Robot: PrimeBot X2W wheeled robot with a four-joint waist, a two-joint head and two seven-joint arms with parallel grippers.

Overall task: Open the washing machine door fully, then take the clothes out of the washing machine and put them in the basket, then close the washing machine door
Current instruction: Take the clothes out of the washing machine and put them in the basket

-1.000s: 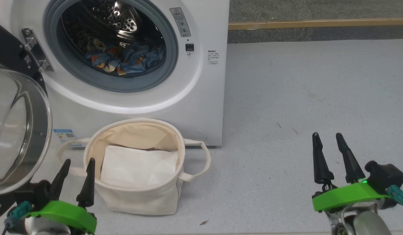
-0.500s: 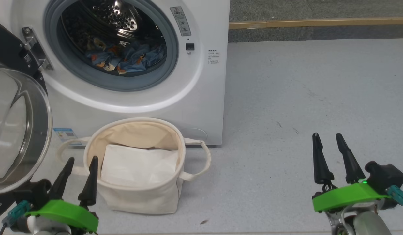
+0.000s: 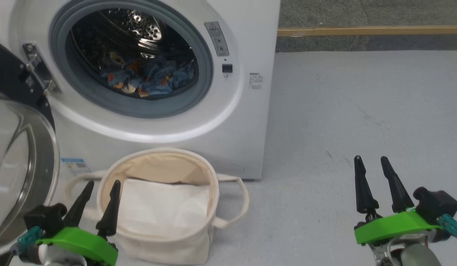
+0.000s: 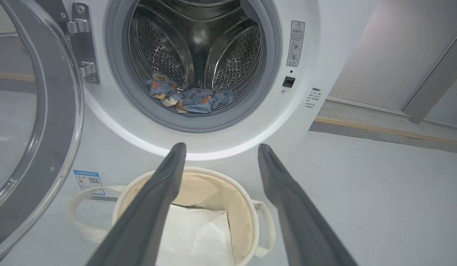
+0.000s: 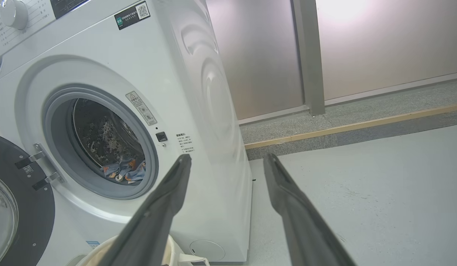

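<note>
your left gripper [image 3: 103, 183] and right gripper [image 3: 371, 159] hang with jaws open, empty. the washing machine door [image 3: 17, 147] stands wide; the clothes [image 3: 147, 79] lie inside.

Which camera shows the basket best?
Head view: the basket shows nearly whole, both handles and white sheet included. Left wrist view: fingers cross it. Right wrist view: a sliver of rim.

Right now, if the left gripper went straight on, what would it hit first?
Probably the white front of the washing machine just below its opening; the left gripper seems aimed over the basket, though depth is unclear.
</note>
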